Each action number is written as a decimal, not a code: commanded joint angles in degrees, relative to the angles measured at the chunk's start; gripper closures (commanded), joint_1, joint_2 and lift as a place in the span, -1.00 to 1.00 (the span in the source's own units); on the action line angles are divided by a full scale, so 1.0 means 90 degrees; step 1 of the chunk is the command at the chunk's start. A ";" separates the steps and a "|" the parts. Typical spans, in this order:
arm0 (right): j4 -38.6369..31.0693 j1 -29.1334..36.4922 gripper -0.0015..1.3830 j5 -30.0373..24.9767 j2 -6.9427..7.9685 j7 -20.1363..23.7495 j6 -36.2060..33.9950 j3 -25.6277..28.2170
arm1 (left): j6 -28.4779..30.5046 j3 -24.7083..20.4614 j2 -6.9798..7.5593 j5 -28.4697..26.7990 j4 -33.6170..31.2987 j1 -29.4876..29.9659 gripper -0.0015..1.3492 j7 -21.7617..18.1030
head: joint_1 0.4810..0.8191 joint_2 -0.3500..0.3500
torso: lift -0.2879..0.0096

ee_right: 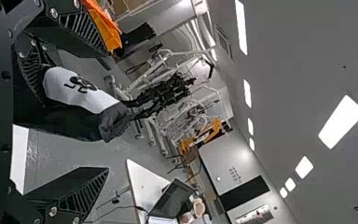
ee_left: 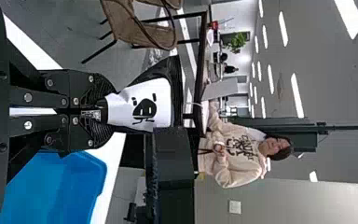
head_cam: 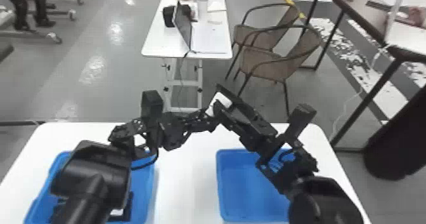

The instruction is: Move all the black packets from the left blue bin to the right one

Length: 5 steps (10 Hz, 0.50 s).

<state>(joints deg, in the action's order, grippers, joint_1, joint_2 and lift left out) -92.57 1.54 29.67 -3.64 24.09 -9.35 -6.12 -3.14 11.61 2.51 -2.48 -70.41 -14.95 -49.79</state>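
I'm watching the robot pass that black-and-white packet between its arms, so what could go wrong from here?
The black-and-white packet is gripped by the left end effector, while the right end effector is open around it. If the left lets go before the right closes, it would likely drop.

It's held up away from the right blue bin, so a dropped packet might miss that bin and perhaps hit the table or floor.

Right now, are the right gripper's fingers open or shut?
Open. The right gripper has its two fingers standing wide apart in its wrist view.
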 commanded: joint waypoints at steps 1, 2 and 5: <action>0.0256 -0.0220 -0.73 0.0034 -0.0006 0.0077 -0.0006 -0.0091 | -0.0002 0.0194 -0.0035 0.0236 0.0002 -0.0028 0.74 0.0005 | 0.27 -0.27 | 0.94; 0.0315 -0.0288 -0.52 0.0014 0.0004 0.0087 -0.0006 -0.0091 | 0.0007 0.0292 -0.0054 0.0265 0.0002 -0.0038 0.74 0.0014 | 0.27 -0.28 | 0.94; 0.0247 -0.0318 0.19 -0.0132 0.0004 -0.0137 0.0150 -0.0052 | 0.0066 0.0302 -0.0025 0.0295 0.0002 0.0001 0.74 0.0014 | 0.27 -0.33 | 0.94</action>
<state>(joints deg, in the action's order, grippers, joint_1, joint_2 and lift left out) -90.19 -1.30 28.58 -3.61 22.90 -8.41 -6.75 -2.65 14.35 2.12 0.18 -70.40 -15.02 -49.65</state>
